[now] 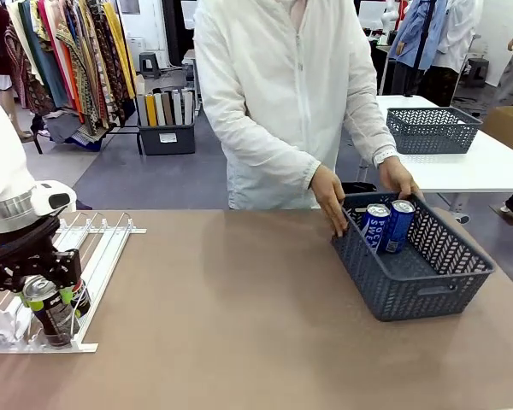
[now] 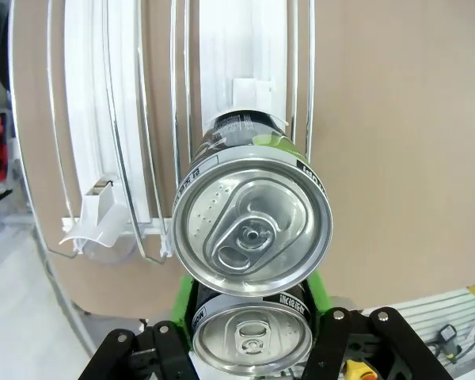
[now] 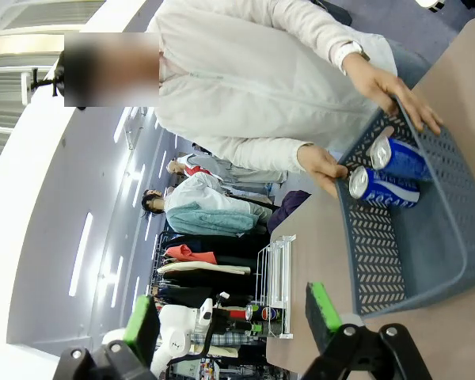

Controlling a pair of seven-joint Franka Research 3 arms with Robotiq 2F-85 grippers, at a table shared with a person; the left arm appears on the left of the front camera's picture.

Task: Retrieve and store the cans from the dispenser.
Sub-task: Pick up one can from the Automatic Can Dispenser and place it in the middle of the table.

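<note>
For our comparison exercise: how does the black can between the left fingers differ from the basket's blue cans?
The black can stands in the dispenser between the left gripper's fingers; the blue cans lean free in the basket. The black can is dark-bodied, the blue cans white-lettered. Both silver-topped.

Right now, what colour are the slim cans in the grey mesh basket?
Blue cans, white lettering; front view.

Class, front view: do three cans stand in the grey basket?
No, just two slim blue cans stand in the dark grey mesh basket.
</note>
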